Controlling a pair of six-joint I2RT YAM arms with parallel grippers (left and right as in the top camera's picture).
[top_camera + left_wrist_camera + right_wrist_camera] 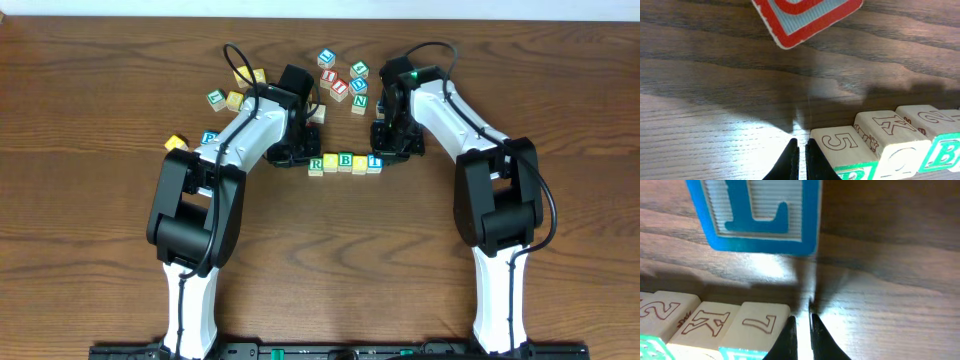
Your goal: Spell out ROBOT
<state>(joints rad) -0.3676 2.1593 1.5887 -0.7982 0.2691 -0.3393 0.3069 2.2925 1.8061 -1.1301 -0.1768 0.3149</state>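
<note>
Five cream letter blocks (pixel 345 162) rowed left-to-right, left gripper (pixel 799 149) and right gripper (pixel 802 324) closed empty at its ends.

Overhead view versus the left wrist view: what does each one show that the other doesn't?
Only the overhead view shows the left arm, the right arm and the loose pile of blocks behind the row. Only the left wrist view shows the left gripper up close, shut, beside the end block, which has a 5 outlined on one face, with a K on its neighbour. Both show the row of blocks on the wooden table.
</note>
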